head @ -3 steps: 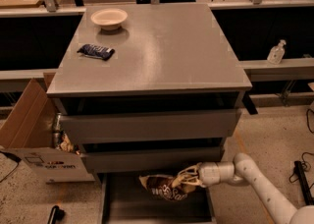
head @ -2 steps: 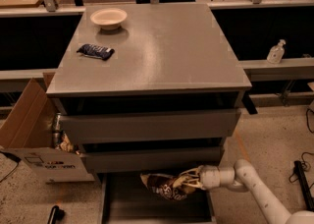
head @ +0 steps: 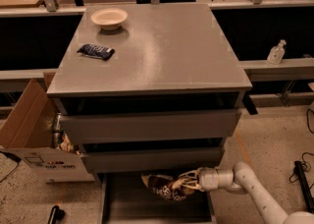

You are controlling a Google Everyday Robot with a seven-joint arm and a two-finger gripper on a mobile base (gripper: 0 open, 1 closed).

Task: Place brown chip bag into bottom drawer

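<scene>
gripper point(head: 190, 182) sits low, at 5 o'clock in the camera view, in front of the grey table point(head: 162, 46); it reaches in from 3 o'clock on the white arm point(head: 248, 188); jaws pinched onto the right end of the brown chip bag point(head: 162, 187), hardly any gap showing; bag is crumpled, lying roughly level, stretching off toward 9 o'clock from the gripper; it hangs over the pulled-out bottom drawer point(head: 128, 207), near the drawer's back, just under the middle drawer front point(head: 152, 160); can't tell if the bag touches the drawer floor; top drawer front point(head: 152, 126) sits directly above the middle one; on the table: cream bowl point(head: 109, 18) at 11 o'clock, dark blue wrapped bar point(head: 96, 51) at 9 o'clock near the left edge, the two apart from each other; open cardboard box point(head: 29, 134) on the floor against the table's side at 8 o'clock; clear bottle point(head: 277, 52) on a ledge off at 3 o'clock
</scene>
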